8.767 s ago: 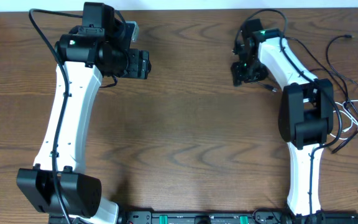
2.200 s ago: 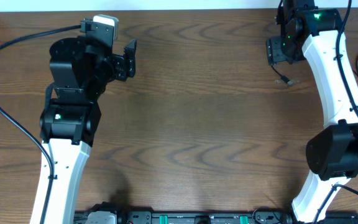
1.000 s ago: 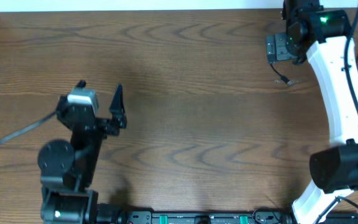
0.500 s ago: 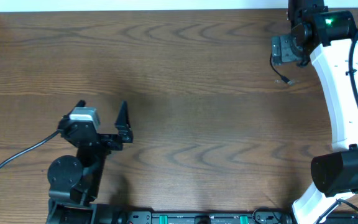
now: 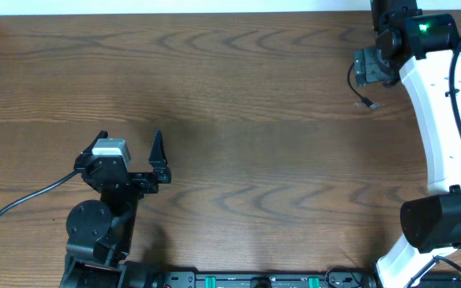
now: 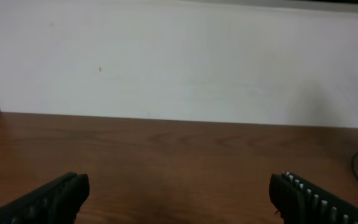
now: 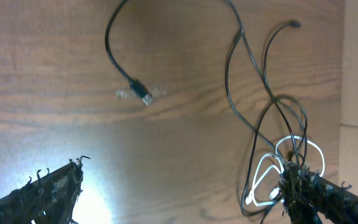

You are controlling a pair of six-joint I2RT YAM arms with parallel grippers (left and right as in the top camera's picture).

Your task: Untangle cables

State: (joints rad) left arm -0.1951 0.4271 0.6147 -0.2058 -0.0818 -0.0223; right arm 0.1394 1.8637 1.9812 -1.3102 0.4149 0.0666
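Overhead and 2 wrist views. I am judging the arms to be drawn back and waiting, since neither arm is holding anything yet.

- **Left gripper** (image 6: 179, 186): it is sitting at the lower left of the overhead frame. Its jaws are standing wide apart over bare table (image 5: 254, 120), with no cord between them.
- **Right gripper** (image 7: 182, 171): it is hanging at the upper right of the overhead frame, likewise spread wide and empty.
- **Cables** (image 7: 289, 155): they are lying at the lower right of the right wrist frame, as several black cords knotted around 1 white cord (image 7: 257, 180). The knot is sitting just beside one finger.
- **Plug** (image 7: 140, 92): 1 black plug end is lying well apart from the knot, at the upper left of that frame.

As I am reading it, the next move calls for lowering the right gripper onto 1 strand clear of the knot. The left arm would then be crossing the table to hold the other side.
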